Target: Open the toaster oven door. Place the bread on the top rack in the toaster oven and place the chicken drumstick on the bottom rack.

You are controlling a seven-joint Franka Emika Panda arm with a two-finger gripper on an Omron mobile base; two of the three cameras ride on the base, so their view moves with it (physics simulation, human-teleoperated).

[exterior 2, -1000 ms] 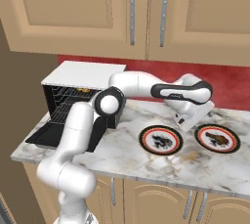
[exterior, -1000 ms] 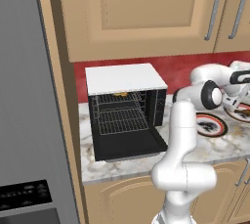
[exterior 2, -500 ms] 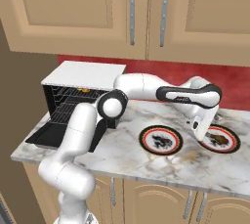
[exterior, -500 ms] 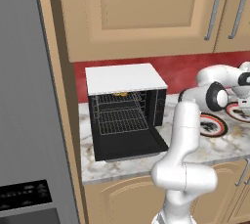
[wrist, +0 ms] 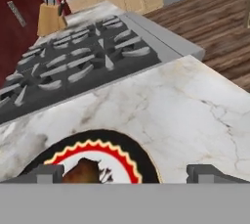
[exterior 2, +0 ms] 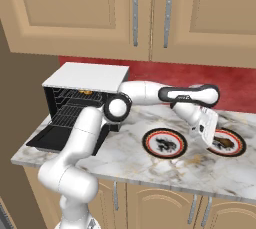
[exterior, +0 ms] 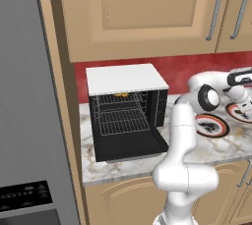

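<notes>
— Where was the drumstick [exterior 2: 223, 143]?

— On the right-hand plate [exterior 2: 239, 148], a red-rimmed one on the marble counter [exterior 2: 150, 165]. It was a small dark brown lump; in the hand view its edge showed low down, just beside the left fingertip [wrist: 46, 173].

— And the claw [exterior 2: 204, 141]?

— Poised over that plate with its fingers spread wide, holding nothing.

— The oven [exterior: 125, 107]?

— A black box with a flat white top, its door [exterior: 130, 145] dropped flat onto the counter. Both wire racks showed inside, and the bread [exterior: 121, 94], a flat golden piece, lay on the top rack [exterior: 120, 99]. The bottom rack [exterior: 123, 120] was bare.

— Anything else nearby?

— A second plate [exterior 2: 165, 143] with a dark pattern, left of the first.
</notes>
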